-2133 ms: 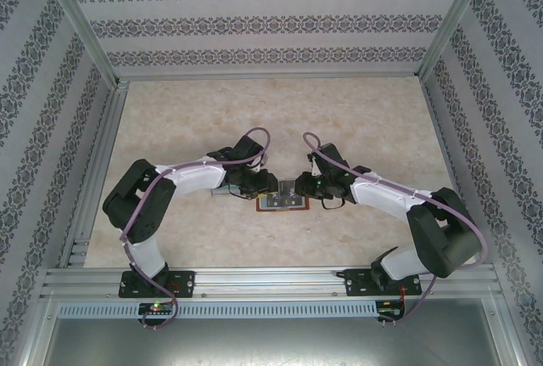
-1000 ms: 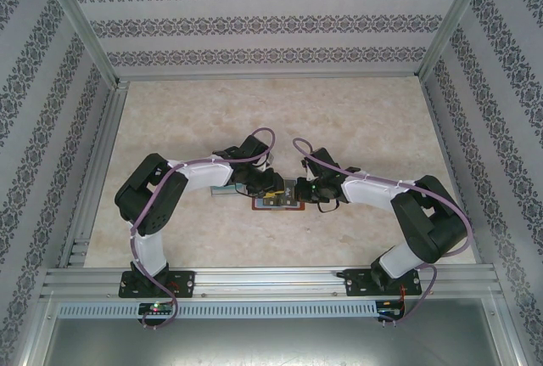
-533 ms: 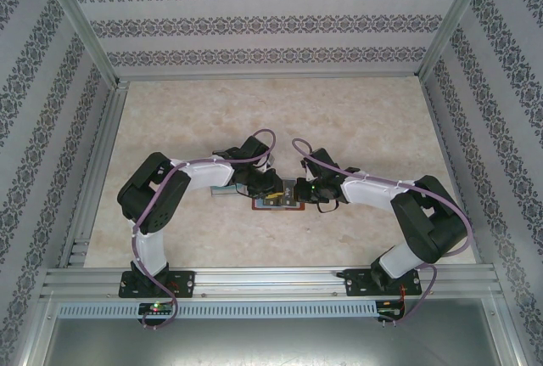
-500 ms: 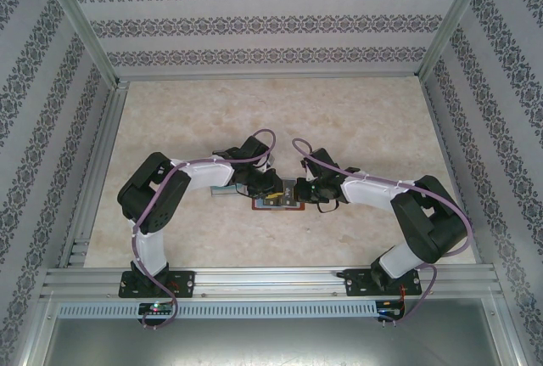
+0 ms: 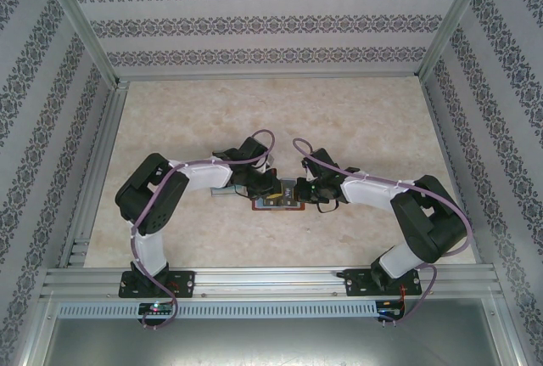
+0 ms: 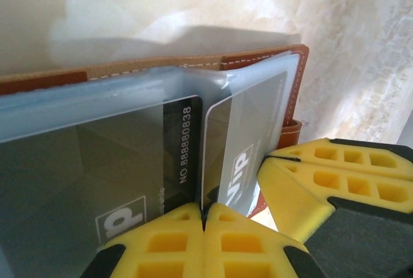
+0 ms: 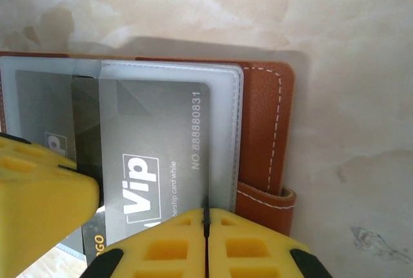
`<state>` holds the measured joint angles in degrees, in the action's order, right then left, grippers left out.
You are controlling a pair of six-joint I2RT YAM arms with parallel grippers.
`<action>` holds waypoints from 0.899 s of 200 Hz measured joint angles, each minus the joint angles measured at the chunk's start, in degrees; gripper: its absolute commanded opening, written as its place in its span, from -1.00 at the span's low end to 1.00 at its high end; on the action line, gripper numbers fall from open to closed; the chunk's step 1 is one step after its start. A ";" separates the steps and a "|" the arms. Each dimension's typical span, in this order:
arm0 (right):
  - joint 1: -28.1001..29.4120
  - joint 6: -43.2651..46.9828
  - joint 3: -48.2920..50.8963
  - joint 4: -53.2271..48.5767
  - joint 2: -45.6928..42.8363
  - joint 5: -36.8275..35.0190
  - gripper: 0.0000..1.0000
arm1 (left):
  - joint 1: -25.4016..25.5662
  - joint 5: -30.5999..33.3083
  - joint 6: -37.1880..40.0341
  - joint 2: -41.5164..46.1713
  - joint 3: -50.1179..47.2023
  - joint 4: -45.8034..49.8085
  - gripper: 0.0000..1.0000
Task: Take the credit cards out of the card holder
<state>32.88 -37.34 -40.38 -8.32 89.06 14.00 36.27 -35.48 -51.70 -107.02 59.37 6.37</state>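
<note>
Card [image 6: 245, 123] edge pinched in left fingers [image 6: 161, 239]; right fingers [image 7: 251, 239] pressed shut at wallet [image 7: 264, 117] edge. Pull straight, slowly.

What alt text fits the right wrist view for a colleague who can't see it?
The right gripper, shut, meets the near edge of a grey VIP card in a clear sleeve of the open brown leather card holder, lying on a marbled table. Another yellow finger intrudes at left.
</note>
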 measured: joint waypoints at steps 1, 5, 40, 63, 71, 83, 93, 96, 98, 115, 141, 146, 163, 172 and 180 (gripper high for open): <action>0.00 -0.02 0.00 0.02 0.00 0.00 -0.82 | -0.02 0.02 0.00 0.04 -0.07 -0.02 -1.00; 0.00 -0.04 0.00 0.13 0.04 0.02 -0.82 | -0.04 0.04 0.00 0.28 -0.33 -0.04 -1.00; 0.00 -0.26 0.00 0.44 0.15 0.15 -0.81 | -1.49 0.11 0.44 2.75 -2.56 0.04 -1.00; 0.00 -0.26 0.00 0.42 0.15 0.15 -0.81 | -2.64 0.09 0.96 4.31 -3.93 0.28 -1.00; 0.00 -0.28 0.00 0.42 0.15 0.15 -0.81 | -3.04 0.09 1.36 4.79 -4.37 0.44 -1.00; 0.00 -0.28 0.00 0.42 0.15 0.15 -0.82 | -3.48 0.11 1.86 5.46 -4.92 0.76 -1.00; 0.00 -0.31 0.00 0.42 0.15 0.15 -0.81 | -3.82 0.13 2.25 6.12 -5.38 1.09 -0.99; 0.00 -0.35 0.00 0.42 0.15 0.15 -0.82 | -3.96 0.17 2.47 6.36 -5.53 1.20 -0.99; 0.00 -0.37 0.00 0.42 0.15 0.15 -0.81 | -4.02 0.17 2.54 6.45 -5.60 1.22 -0.99; 0.00 -0.44 0.00 0.39 0.13 0.15 -0.81 | -4.61 0.55 3.54 7.96 -6.49 2.01 -0.98; 0.00 -0.46 0.00 0.39 0.13 0.15 -0.81 | -5.79 1.55 4.72 10.47 -7.67 3.93 -0.98; 0.00 -0.46 0.00 0.39 0.13 0.15 -0.81 | -6.01 1.64 4.87 10.88 -7.78 4.26 -0.97; 0.02 -0.46 0.00 0.39 0.13 0.13 -0.81 | -6.29 2.54 5.73 12.63 -7.82 6.01 -0.97; 0.02 -0.46 0.00 0.37 0.11 0.13 -0.81 | -6.36 2.86 6.25 13.60 -7.82 6.93 -0.97; 0.02 -0.46 0.00 0.37 0.09 0.13 -0.81 | -6.36 3.17 6.64 14.62 -7.80 7.89 -0.97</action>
<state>32.91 -37.80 -40.38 -7.94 89.14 14.13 29.91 -32.32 -45.06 -92.40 51.57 14.26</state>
